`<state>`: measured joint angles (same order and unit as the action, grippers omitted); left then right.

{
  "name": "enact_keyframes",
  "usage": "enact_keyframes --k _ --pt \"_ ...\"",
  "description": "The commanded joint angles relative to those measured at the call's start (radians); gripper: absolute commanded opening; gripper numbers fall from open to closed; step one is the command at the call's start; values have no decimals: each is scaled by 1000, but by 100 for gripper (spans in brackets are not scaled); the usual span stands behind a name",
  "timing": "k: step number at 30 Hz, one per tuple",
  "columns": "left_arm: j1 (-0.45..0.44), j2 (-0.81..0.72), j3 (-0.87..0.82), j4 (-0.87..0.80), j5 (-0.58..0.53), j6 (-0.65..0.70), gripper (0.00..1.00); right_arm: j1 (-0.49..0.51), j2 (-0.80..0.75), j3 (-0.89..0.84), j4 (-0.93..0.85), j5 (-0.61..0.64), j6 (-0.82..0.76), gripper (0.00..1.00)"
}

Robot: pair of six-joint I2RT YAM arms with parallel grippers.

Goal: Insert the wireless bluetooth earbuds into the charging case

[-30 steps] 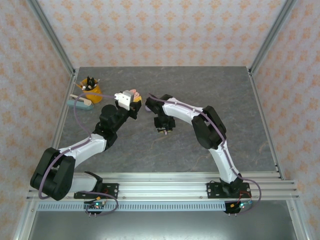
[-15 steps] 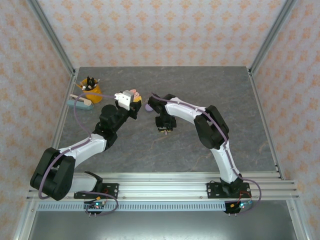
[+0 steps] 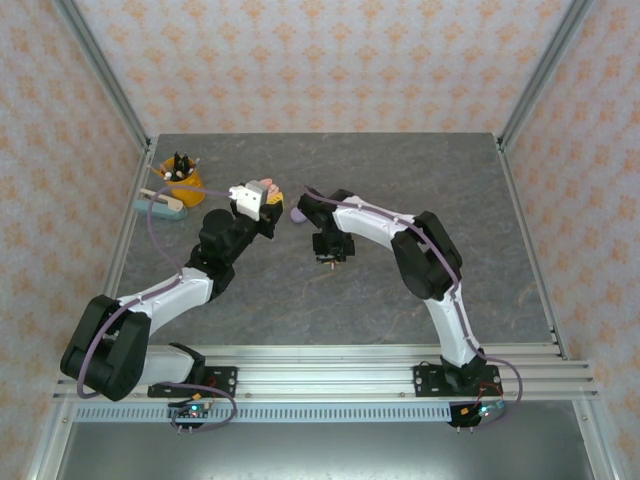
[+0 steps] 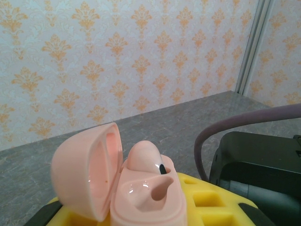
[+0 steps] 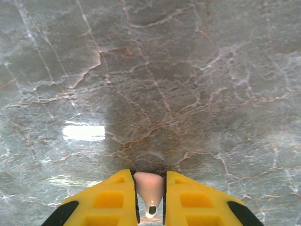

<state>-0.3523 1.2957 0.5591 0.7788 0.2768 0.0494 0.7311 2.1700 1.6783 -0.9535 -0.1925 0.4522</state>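
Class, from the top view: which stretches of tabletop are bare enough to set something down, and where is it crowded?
Bare: the far strip of the table, its right side beyond the right arm, and the near middle between it and the left arm. Crowded: the far-left corner, with yellow cup and teal item.

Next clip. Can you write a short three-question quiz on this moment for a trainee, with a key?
1. True or false: the lid of the pink charging case is shut.
2. What does the right pincer grip? A. a pink earbud B. a lilac earbud C. nothing
3. Which pincer holds the pink charging case?
Key: 1. False, the lid stands open. 2. A. 3. The left pincer.
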Motion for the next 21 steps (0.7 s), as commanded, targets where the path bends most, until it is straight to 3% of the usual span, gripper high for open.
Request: enact_keyframes --k 1,21 --pt "9 -22 22 10 7 -14 0 -19 -54 -53 23 88 -10 16" --pt "9 -12 42 -15 27 -11 0 -19 -265 -294 280 217 8 14"
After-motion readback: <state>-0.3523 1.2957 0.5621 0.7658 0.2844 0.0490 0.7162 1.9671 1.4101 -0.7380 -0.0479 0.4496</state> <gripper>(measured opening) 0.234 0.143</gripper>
